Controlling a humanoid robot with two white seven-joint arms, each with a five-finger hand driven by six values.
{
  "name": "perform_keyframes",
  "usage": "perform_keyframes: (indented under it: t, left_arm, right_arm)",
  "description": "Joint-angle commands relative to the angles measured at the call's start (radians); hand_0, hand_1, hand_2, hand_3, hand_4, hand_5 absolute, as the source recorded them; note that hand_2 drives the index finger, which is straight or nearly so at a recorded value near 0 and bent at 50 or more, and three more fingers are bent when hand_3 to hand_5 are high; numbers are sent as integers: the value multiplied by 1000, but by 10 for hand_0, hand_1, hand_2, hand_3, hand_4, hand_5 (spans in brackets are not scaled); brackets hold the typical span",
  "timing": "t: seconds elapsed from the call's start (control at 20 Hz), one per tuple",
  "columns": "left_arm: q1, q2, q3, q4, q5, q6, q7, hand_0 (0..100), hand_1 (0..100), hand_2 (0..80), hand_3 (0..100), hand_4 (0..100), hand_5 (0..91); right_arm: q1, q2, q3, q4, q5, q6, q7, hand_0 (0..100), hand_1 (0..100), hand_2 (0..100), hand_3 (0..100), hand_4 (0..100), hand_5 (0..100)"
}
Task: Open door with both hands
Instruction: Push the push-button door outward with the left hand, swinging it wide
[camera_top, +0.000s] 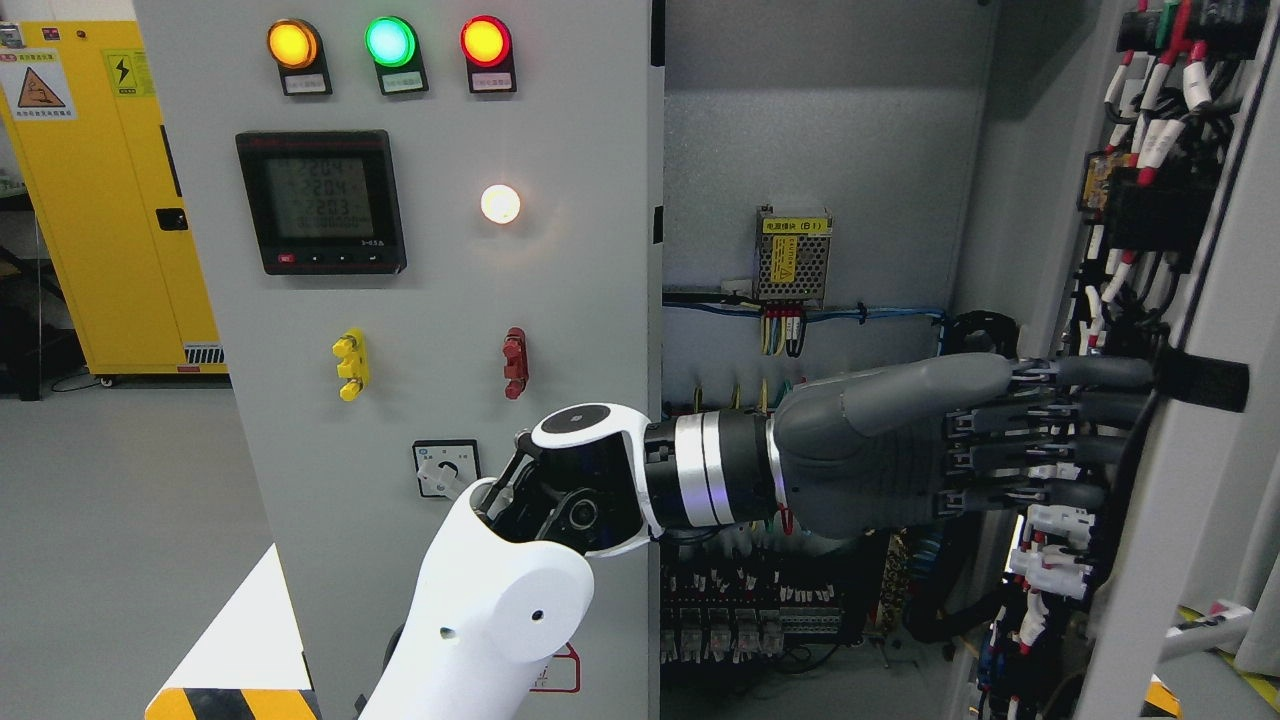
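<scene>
White casing covered the one arm in view, entering from the lower left and reaching across to the right. Its grey left hand (900, 445) lay flat, four fingers (1090, 372) stretched out against the inner face of the open door (1180, 500) at the right, grasping nothing. That door stood swung outward, its wiring exposed. Beyond, the cabinet's closed panel (450, 300) carried three lamps along the top, amber (292, 44), green (390, 41) and red (485, 41), one meter (321, 201) and one white light (500, 203). Farthest left stood one yellow cabinet (100, 200).
</scene>
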Motion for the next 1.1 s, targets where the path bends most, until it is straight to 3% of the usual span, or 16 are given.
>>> perform_keyframes:
  t: [0.0,0.3,0.55,1.05]
  left_arm:
    - [-25,-45,-55,-8,11,-15,41,120,556,0,0,0,0]
    - [-28,-44,-127,-25,57,-38,49,120,556,0,0,0,0]
    - [-28,-44,-179,-25,92,-72,136,120,556,0,0,0,0]
    - [-72,-45,-277,30,171,-164,138,120,556,0,0,0,0]
  right_arm:
    - [0,0,-15,0,-1,1,0,0,500,40,0,0,0]
    - [0,2,-14,-2,0,1,0,0,500,40,0,0,0]
    - [0,2,-14,-2,0,1,0,0,500,40,0,0,0]
    - [2,8,-11,-2,-1,1,0,0,500,40,0,0,0]
